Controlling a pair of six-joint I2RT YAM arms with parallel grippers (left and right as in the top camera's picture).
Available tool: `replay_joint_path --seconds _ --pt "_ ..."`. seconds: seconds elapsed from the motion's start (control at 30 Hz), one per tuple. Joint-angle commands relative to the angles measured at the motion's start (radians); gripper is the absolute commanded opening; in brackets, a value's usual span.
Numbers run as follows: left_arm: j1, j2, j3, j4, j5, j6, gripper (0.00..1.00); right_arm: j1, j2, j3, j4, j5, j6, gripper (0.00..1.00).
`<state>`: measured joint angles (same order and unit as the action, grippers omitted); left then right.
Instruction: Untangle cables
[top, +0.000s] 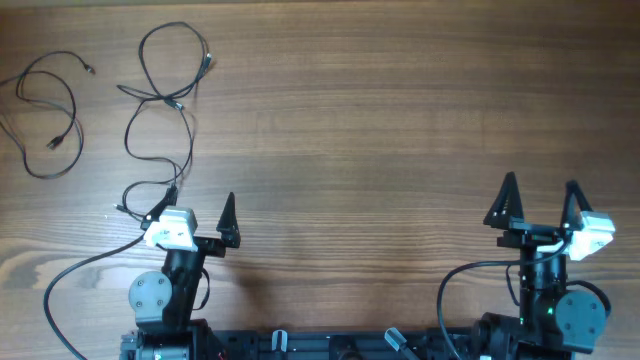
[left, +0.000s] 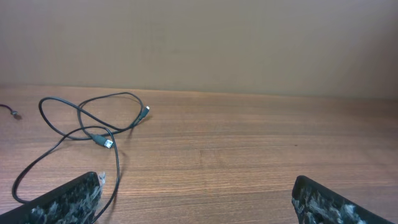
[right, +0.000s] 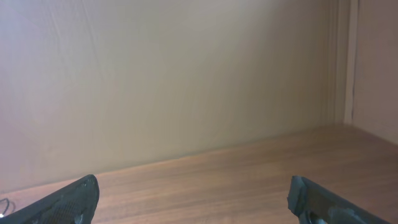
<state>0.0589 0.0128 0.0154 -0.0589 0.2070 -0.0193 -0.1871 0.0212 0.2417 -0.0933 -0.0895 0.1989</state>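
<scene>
Two thin black cables lie on the wooden table at the far left. One cable (top: 165, 100) forms long crossing loops with small plug ends, and its near end reaches my left gripper (top: 200, 198). In the left wrist view this cable (left: 93, 124) runs past the left fingertip without being held. The left gripper (left: 196, 180) is open and empty. A second, separate cable (top: 45, 115) lies looped at the table's far left edge. My right gripper (top: 541, 185) is open and empty at the right, far from both cables. The right wrist view shows it (right: 193, 182) above bare wood.
The wooden table (top: 380, 120) stretches between the arms. A thicker black arm wire (top: 70, 280) curves by the left arm's base. A beige wall (right: 186, 74) stands behind the table's far edge.
</scene>
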Motion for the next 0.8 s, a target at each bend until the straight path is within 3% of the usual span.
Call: replay_joint_path --seconds 0.0,0.53,0.77 --pt "-0.005 -0.005 -0.01 0.003 0.009 0.016 1.0 -0.003 -0.014 -0.047 0.04 -0.043 -0.016 1.0" --pt "-0.005 -0.005 -0.01 0.003 0.009 0.016 1.0 -0.003 -0.014 -0.238 0.301 -0.14 -0.007 1.0" --pt "-0.005 -0.005 -0.01 0.003 0.009 0.016 1.0 -0.003 -0.014 -0.237 0.254 -0.148 -0.016 1.0"
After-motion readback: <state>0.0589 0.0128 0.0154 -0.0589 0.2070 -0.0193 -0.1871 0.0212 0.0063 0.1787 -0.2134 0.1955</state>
